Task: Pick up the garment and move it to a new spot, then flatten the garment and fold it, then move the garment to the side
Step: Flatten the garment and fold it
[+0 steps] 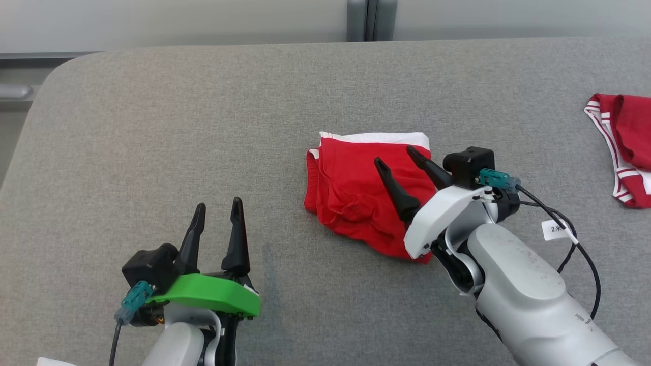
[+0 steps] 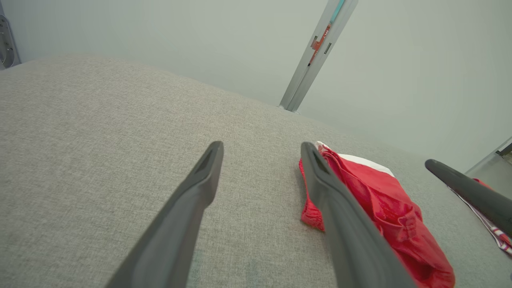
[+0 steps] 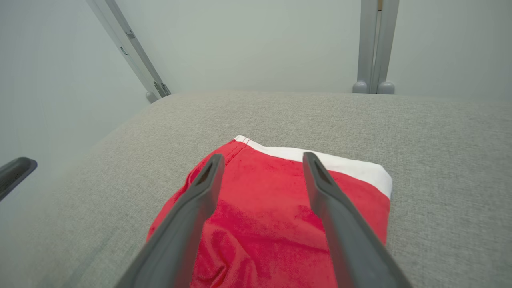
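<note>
Red folded garment (image 1: 356, 188), at the middle of the table (image 1: 152, 127), white band (image 1: 376, 138) far, long axis far-to-near, lying under the wide-spread jaws of the right arm (image 1: 513, 284); left arm (image 1: 178, 348), jaws equally wide, well apart at near left.

— Where's the left gripper (image 1: 218, 203)?
— Low on the left, fingers (image 1: 235, 239) spread apart, pointing forward.
— And the right gripper (image 1: 395, 154)?
— Farther forward on its pale forearm (image 1: 519, 284), fingers parted wide, angled leftward.
</note>
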Motion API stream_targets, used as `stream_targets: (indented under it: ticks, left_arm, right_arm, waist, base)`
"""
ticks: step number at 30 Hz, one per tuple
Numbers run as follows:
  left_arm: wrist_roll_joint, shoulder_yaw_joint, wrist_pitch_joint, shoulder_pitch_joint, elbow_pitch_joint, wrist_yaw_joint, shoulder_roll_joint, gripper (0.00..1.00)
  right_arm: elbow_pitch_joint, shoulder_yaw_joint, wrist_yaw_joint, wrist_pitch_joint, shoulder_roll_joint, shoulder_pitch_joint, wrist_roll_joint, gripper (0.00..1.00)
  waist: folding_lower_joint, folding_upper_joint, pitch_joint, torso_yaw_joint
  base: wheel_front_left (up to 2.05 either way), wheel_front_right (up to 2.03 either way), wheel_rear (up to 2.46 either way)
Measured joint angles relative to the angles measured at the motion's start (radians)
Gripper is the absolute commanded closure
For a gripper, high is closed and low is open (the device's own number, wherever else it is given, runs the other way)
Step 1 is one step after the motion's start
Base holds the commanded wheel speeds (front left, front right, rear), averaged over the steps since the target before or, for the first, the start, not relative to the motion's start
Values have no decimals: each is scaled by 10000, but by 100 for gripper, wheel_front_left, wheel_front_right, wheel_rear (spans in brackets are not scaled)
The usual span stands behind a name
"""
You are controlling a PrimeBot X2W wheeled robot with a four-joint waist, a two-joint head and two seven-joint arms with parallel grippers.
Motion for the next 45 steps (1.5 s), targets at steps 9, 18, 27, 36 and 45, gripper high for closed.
stream_targets:
  ticks: [9, 18, 27, 36, 45]
  left_arm:
    - [46, -17, 2, -142, 134, -81, -36, 0]
    - [71, 182, 0, -153, 163, -100, -56, 0]
    - [77, 278, 0, -153, 261, -176, -140, 0]
    - [412, 389, 0, -160, 153, -435, -173, 0]
    - [995, 529, 0, -292, 290, -646, -537, 0]
  right_arm:
    - [947, 823, 0, 453, -8, -35, -485, 100]
    - [1241, 2508, 0, 445, 458, -35, 290, 100]
    - [1622, 3519, 0, -247, 631, -307, 796, 100]
    - [1277, 2057, 0, -1135, 537, -579, 790, 0]
    - [-422, -1547, 0, -1189, 305, 949, -846, 0]
  waist:
    - [0, 0, 122, 281]
    - [0, 0, 90, 593]
    - [0, 0, 11, 422]
    - [0, 0, -283, -90]
    - [0, 0, -648, -655]
  base:
    - [0, 0, 0]
    - [0, 0, 0]
    - [0, 0, 0]
    - [0, 0, 0]
    - [0, 0, 0]
